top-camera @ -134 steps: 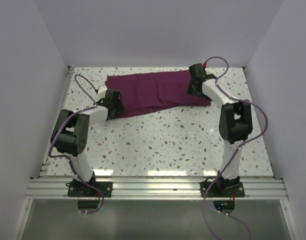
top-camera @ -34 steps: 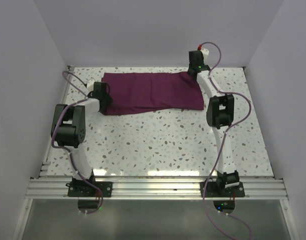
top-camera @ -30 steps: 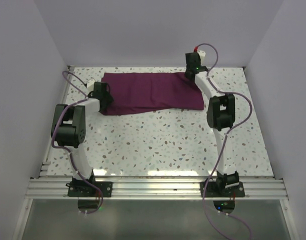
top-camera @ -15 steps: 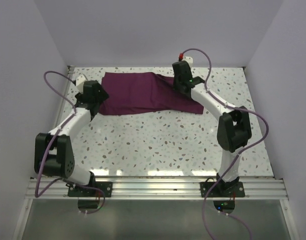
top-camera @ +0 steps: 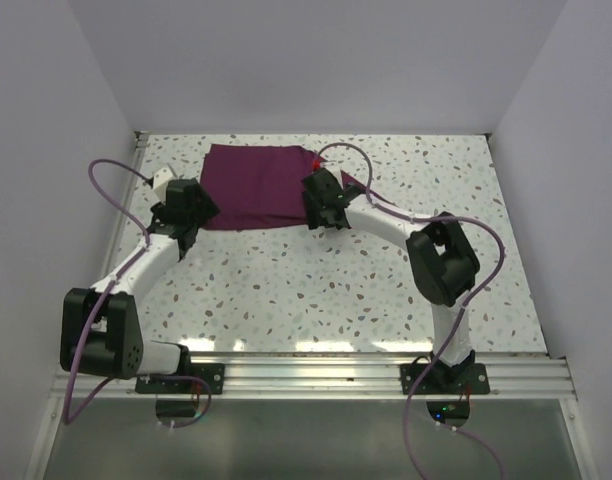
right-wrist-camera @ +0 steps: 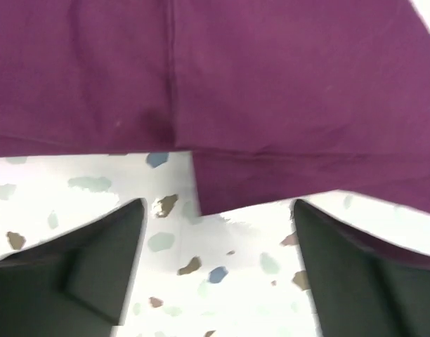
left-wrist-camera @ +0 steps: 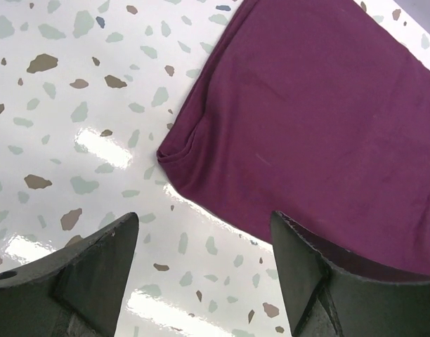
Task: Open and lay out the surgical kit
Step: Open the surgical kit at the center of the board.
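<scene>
kit location: the dark purple cloth (top-camera: 254, 185) lies upper centre-left of the overhead frame, flat on the speckled table (top-camera: 336, 290), as a folded rectangle.
left claw: the left gripper (left-wrist-camera: 202, 225) is spread wide with nothing between its fingers. It hovers at the cloth's lower-left corner, and I see that corner doubled over in the left wrist view.
right claw: the right gripper (right-wrist-camera: 218, 207) is also spread and empty, over the cloth's lower edge right of centre. The right wrist view shows one cloth layer overlapping another, with a seam running up the frame.
done: I judge little so far, since the cloth is still layered.
left: unfold the flaps flat, then set out the contents.
contents: I see no tray or instruments in any view, so I guess they are hidden inside.
</scene>
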Robot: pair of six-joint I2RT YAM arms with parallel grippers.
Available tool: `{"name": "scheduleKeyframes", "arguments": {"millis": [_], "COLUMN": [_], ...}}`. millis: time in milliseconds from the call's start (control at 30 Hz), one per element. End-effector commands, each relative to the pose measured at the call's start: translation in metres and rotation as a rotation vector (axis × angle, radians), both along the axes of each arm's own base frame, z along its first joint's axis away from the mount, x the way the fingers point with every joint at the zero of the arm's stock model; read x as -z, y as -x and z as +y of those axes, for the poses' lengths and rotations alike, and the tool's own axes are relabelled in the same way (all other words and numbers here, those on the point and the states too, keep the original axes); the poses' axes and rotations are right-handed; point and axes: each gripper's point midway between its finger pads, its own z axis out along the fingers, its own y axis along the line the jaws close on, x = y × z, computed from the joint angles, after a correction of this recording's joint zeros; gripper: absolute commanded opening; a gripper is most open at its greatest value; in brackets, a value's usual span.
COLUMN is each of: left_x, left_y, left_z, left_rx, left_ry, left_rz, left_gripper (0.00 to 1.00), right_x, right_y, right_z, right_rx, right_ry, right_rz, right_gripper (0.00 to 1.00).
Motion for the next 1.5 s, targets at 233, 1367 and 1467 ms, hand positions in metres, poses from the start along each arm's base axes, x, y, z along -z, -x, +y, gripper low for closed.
{"name": "scheduleKeyframes", "arguments": {"millis": [233, 1367, 1467], "left_x": [0.019, 0.086, 0.087], "left_y": [-0.013, -0.020, -0.020], "left_z": [-0.003, 0.012, 0.011], "left_rx": [0.004, -0.070, -0.070], "left_ry": [-0.013, -0.071, -0.070], "left_rz": [-0.053, 0.111, 0.112], "left_gripper": [0.79, 0.76, 0.76], "right_x": [-0.067, -0.016, -0.017], "right_y": [-0.036, -0.058, -0.054], "right_z": [-0.031, 0.016, 0.014], "right_rx": [0.115, -0.001, 0.001], "right_ry": [0.112, 0.058, 0.064], "right_rz": [-0.182, -0.046, -0.040], "right_gripper": [0.98, 0.36, 0.27]}}
